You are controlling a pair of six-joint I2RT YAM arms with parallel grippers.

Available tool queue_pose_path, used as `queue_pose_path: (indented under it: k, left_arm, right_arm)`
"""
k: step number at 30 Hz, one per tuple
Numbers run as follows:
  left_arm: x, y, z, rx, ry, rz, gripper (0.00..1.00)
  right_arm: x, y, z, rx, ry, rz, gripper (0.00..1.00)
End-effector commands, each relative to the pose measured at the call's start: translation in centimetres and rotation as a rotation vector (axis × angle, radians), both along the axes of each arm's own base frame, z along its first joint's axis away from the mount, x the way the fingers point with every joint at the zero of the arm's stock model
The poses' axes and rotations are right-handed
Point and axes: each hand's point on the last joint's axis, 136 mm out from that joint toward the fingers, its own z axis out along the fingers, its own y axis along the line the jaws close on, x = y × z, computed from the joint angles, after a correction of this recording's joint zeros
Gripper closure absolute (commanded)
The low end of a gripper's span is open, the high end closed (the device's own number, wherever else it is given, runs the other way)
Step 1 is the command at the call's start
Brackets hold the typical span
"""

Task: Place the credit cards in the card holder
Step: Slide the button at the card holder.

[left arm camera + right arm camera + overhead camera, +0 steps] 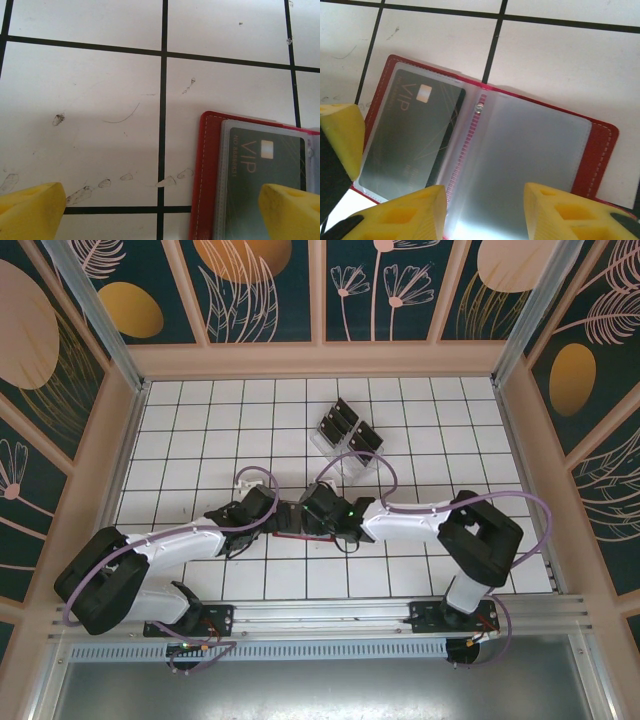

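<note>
The red card holder [604, 145] lies open on the white tiles, its clear pockets facing up. One black credit card [410, 135] marked VIP sits inside its left pocket; the right pocket looks empty. My right gripper [485, 212] hovers open just above the right pocket, with nothing between its fingers. My left gripper [160, 212] is open wide beside the card holder [207, 170], one yellow fingertip [290, 210] over the pocketed credit card [265, 165]. Both grippers meet at mid-table, left gripper [274, 512] and right gripper [306, 510], hiding most of the card holder [290, 533]. More black credit cards [342, 420] stand farther back.
A clear plastic tiered rack [330, 445] holds the other cards behind the grippers, about two tiles away. Raised beige walls [130, 430] edge the tiled floor. The left gripper's yellow fingertip [340, 135] sits at the holder's left edge in the right wrist view.
</note>
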Motion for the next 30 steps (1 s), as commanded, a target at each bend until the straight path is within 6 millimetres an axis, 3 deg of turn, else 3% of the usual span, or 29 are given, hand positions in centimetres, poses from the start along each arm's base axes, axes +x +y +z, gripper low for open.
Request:
queue_pose_path:
  k: [1,8,15,23,30]
  left_arm:
    - [-0.1,0.6,-0.5,0.035,-0.005,0.002,0.01]
    - [-0.1,0.6,-0.5,0.033,-0.004,0.0,0.02]
    - [0.1,0.1,0.1,0.012,-0.013,-0.006,0.01]
    - [0.4,-0.9,1.0,-0.046,-0.035,-0.025,0.02]
    - [0.8,-1.7,1.5,-0.082,-0.049,-0.034,0.02]
  right_arm:
    - [0.3,-2.5,0.7,-0.033,-0.04,-0.057,0.55]
    - [0.1,-4.5,-0.2,-0.018,-0.017,-0.102,0.55]
    - [0.2,-4.9,-0.8,0.013,0.01,-0.106,0.56]
    - [0.6,-3.9,3.1,0.115,-0.04,-0.084,0.56]
    - [1.1,-4.9,6.1,0.147,-0.105,-0.127,0.57]
